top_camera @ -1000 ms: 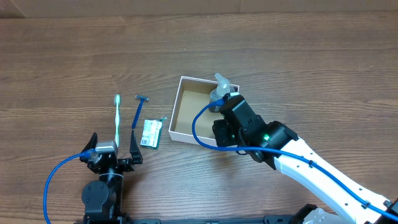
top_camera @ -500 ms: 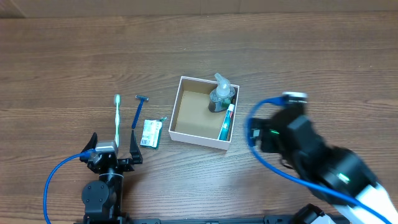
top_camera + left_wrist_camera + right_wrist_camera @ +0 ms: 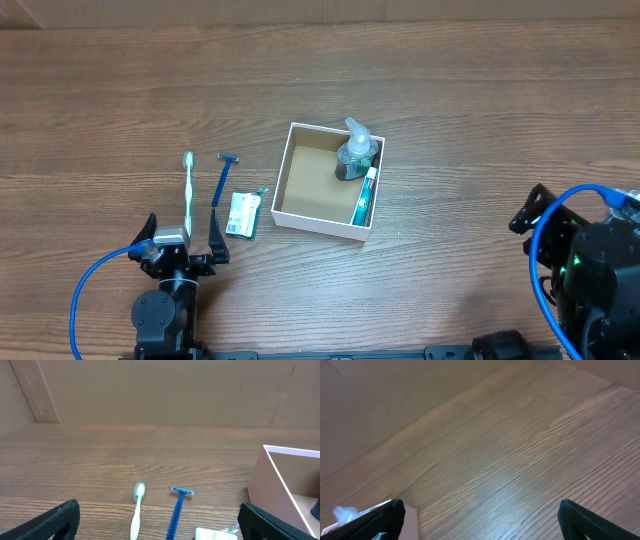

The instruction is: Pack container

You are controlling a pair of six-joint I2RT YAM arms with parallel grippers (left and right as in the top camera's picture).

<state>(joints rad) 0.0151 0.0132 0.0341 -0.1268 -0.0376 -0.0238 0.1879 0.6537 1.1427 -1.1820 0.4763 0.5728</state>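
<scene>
The container (image 3: 290,170), a white-walled square box with a brown inside, sits mid-table. Along its right side it holds a clear pump bottle (image 3: 355,156) and a toothpaste tube (image 3: 364,197). Left of it lie a green toothbrush (image 3: 188,190), a blue razor (image 3: 221,180) and a green-white packet (image 3: 242,214). My left gripper (image 3: 182,236) stands open just short of the toothbrush handle. Its wrist view shows the toothbrush (image 3: 137,511), razor (image 3: 177,508) and container wall (image 3: 280,472) ahead of its gripper (image 3: 162,527). My right gripper (image 3: 580,207) is open and empty at the lower right, far from the box.
Brown cardboard walls rise behind the wooden table (image 3: 150,395). The right wrist view shows blurred wood grain (image 3: 510,460), with a corner of the container (image 3: 411,521) at lower left. Blue cables loop by both arms (image 3: 90,285).
My right gripper has opened and pulled back from the container to the lower right, leaving the toothpaste tube inside next to the pump bottle. The left arm has not moved.
</scene>
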